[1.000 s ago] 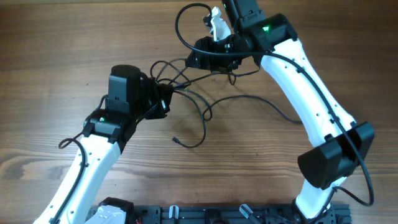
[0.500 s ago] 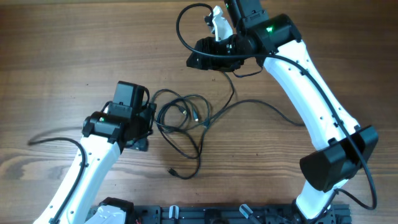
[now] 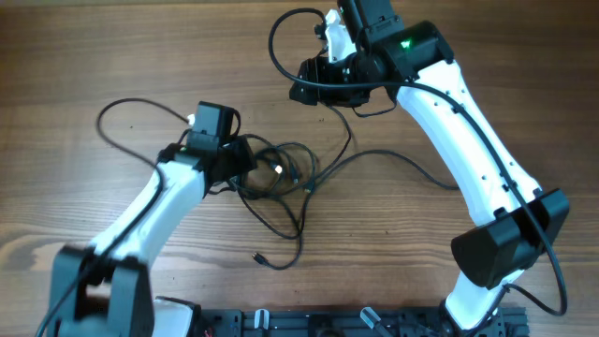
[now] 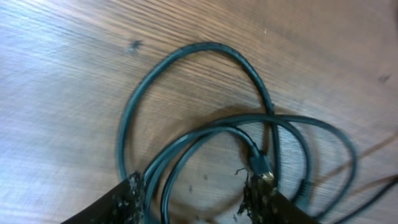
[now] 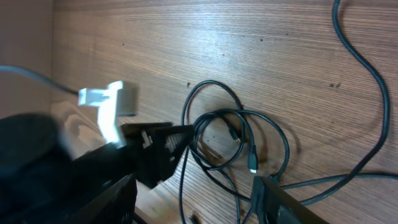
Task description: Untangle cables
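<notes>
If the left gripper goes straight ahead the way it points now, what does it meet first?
The cables: their loops lie just ahead of the left gripper, partly between its open fingers. Its height above them is unclear.

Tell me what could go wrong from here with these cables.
1. The left gripper stands open over several strands of the cables; closing might catch more than one and tighten the tangle.
2. A plug sits by one finger and may get pinched or snag in a loop.
3. One strand runs toward the right gripper; pulling there could drag the whole bunch.
</notes>
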{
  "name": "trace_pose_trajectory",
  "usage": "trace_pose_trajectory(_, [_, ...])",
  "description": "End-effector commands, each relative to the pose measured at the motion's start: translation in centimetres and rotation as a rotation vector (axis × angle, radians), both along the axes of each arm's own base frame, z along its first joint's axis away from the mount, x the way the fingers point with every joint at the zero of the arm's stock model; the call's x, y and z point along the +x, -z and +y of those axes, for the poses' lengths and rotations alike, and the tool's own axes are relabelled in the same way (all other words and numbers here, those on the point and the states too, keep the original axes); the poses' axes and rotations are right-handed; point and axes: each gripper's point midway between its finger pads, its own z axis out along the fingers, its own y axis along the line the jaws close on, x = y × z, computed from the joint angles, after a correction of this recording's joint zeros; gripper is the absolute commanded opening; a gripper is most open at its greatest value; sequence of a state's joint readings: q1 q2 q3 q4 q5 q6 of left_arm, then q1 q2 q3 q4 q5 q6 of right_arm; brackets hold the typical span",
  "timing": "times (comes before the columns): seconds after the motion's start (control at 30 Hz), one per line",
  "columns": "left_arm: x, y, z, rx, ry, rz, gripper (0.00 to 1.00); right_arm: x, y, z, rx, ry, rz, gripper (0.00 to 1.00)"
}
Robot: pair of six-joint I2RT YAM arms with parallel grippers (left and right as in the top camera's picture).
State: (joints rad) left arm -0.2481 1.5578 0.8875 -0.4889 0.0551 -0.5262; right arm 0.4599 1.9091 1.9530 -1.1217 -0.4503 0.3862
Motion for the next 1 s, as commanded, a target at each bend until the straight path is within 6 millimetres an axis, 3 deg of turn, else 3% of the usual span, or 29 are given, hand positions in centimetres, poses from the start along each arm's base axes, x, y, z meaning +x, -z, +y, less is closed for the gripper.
trace_pose_trajectory(0.0, [0.7,1.5,-0.9,0.012,0.144,-0.008,0.54,0.1,-1.6,-0.5,-0.013,0.0,-0.061,0.62])
trace_pose_trajectory(0.33, [1.8,3.9,-1.8,0.091,0.439,-0.06,0.52,0.1,-1.6,-0.6,-0.017,0.003,-0.063,0.62])
trace_pose_trajectory(0.5, [1.6,4.6,-1.7,0.144,0.577,-0.068,0.46,0.1,-1.5,-0.6,-0.018,0.003,-0.063,0.62])
trace_pose_trajectory(0.57, [1.6,4.8,-1.7,0.146,0.578,-0.065,0.38,0.2,-1.5,-0.7,-0.025,0.007,-0.067,0.63])
trace_pose_trajectory(0.7, [1.6,4.8,-1.7,0.145,0.578,-0.065,0.09,0.4,-1.4,-0.9,-0.036,0.013,-0.072,0.63])
trace_pose_trajectory(0.8, [1.8,4.0,-1.8,0.145,0.573,-0.088,0.07,0.3,-1.4,-0.9,-0.037,0.013,-0.068,0.63])
trace_pose_trajectory(0.97, [2.9,-1.2,-2.0,0.119,0.494,-0.219,0.04,0.3,-1.4,-0.9,-0.037,0.014,-0.067,0.63])
